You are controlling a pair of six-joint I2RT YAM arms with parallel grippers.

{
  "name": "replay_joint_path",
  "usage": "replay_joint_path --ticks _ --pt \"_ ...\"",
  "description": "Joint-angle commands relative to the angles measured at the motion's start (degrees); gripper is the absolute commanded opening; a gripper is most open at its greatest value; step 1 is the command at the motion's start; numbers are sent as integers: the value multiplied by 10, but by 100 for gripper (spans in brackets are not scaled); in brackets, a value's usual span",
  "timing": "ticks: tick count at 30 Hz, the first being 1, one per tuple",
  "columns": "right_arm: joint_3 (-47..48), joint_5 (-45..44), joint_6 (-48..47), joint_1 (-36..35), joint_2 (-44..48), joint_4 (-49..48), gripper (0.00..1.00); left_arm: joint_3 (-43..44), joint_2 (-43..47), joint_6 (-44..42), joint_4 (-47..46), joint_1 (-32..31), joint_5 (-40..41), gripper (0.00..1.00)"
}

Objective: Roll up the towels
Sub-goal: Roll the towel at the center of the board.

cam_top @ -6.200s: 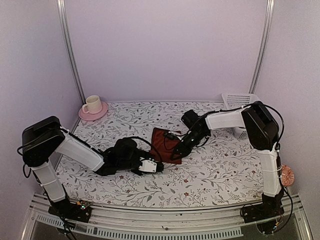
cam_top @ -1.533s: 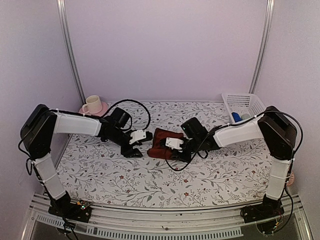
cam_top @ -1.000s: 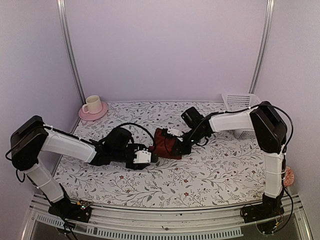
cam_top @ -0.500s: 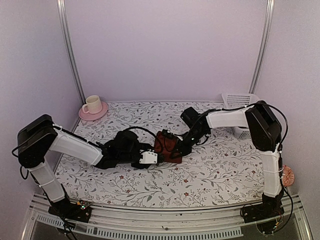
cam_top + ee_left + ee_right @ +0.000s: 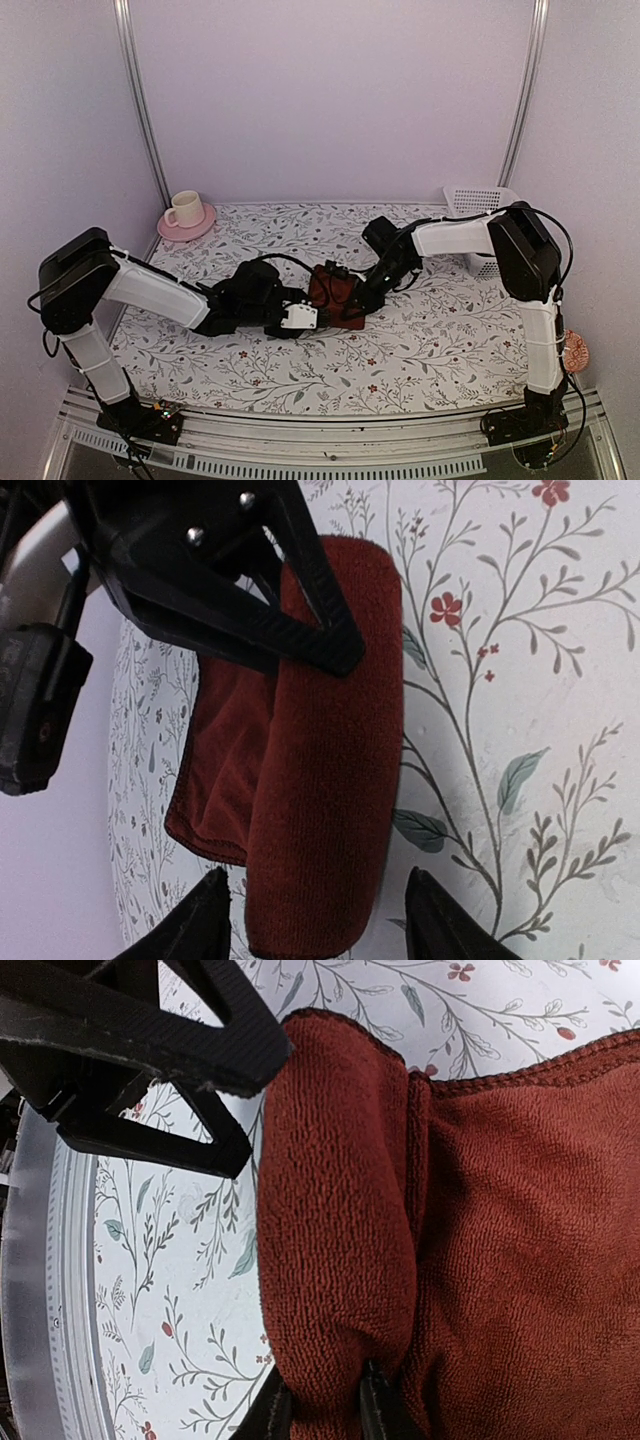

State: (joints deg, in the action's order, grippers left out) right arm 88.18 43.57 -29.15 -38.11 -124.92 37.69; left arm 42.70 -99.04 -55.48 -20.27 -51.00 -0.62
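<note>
A dark maroon towel (image 5: 330, 288) lies mid-table, its near part rolled into a thick tube (image 5: 325, 780) with a flat flap left beside it. My right gripper (image 5: 320, 1410) is shut on the end of that rolled part (image 5: 335, 1240), one finger on each side. From the opposite end, my left gripper (image 5: 320, 925) stands open with its two fingertips (image 5: 210, 920) either side of the roll, not pressing it. In the top view both grippers, the left (image 5: 318, 317) and the right (image 5: 350, 306), meet at the towel.
A cream cup on a pink saucer (image 5: 186, 213) stands at the back left corner. A white mesh basket (image 5: 478, 198) sits at the back right, partly behind the right arm. The white floral covering (image 5: 430, 340) spans the table.
Over the last second my left gripper has slid right along the table up to the towel's roll. The right gripper has kept its pinch and shifted slightly nearer.
</note>
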Motion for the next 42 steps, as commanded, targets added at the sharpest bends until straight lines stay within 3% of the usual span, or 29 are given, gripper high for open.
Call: replay_joint_path --ticks 1,10,18,24,32,36,42 --pt "6 5 -1 6 -20 29 22 16 -19 0 20 -7 -12 60" --pt "7 6 -2 9 -24 29 22 28 -45 -10 24 -7 -3 54" --pt "8 4 -7 10 -23 34 23 66 -82 -10 60 -7 22 26" --pt "5 -20 -9 12 -12 33 32 105 -98 -1 153 -6 11 1" --pt "-39 -90 15 19 81 -20 54 180 -108 47 344 10 -71 0" --pt "-88 -142 31 20 143 -70 58 229 -129 73 419 25 -117 0" --pt "-239 -177 9 17 253 -216 61 293 -178 91 502 45 -172 0"
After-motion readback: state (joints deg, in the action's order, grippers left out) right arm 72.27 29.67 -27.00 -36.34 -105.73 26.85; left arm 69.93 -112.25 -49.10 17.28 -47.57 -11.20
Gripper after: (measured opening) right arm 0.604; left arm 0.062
